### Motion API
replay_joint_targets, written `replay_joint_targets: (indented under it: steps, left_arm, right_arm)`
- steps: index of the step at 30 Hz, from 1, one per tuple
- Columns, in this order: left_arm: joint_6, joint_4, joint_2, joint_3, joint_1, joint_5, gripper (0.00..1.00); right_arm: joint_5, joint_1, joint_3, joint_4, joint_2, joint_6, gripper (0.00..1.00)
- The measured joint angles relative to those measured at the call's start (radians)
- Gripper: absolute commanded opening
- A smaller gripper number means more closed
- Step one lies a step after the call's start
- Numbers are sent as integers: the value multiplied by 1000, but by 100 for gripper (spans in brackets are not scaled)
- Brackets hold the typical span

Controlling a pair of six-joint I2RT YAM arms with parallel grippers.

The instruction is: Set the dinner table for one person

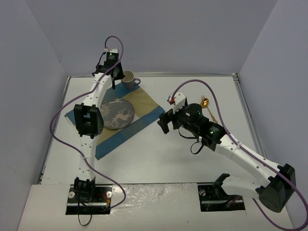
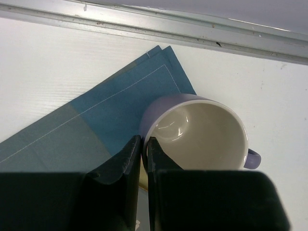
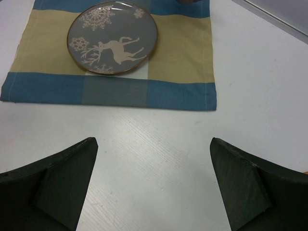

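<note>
Pinching the thin wall of the mug (image 2: 202,130), as it seems, the left fingers (image 2: 130,159) are almost pressed together, one outside the rim and one inside. The right fingers (image 3: 62,178) are spread wide and hold nothing. They hover above the bare worktop (image 3: 159,144), just in front of the placemat (image 3: 178,48). The worktop is the large white surface that carries everything, and the arms are bolted at its near edge.

I judge that the main risk is at the mug. It is held on one side only, roughly opposite to its handle, so while lifted it may tilt or slip from the smooth glaze and fall. It hangs just above the far corner of the placemat, partly over the cloth as far as I can tell. Dragging it once it is set down could therefore wrinkle the cloth and shift the plate (image 3: 113,38). The gold spoon (image 1: 205,102) lies flat on the far right of the worktop, apart from the placemat. Such a thin piece is hard to catch, and the fingers may only push it away.

The mug is glossy ceramic, lilac outside and cream inside, round with a small loop handle. The plate is round and shallow, grey with a white deer and snowflakes. The placemat is soft woven cloth in blue and tan bands with a stitched hem. The worktop is matte, with fine lines.
</note>
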Motion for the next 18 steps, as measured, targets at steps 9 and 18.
replay_joint_targets:
  steps: [9, 18]
  left_arm:
    - [-2, 11, 54, 0, 1, 13, 0]
    - [-3, 21, 65, 3, 4, 14, 0]
  right_arm:
    - [0, -1, -6, 10, 23, 11, 100]
    - [0, -1, -20, 20, 33, 25, 100]
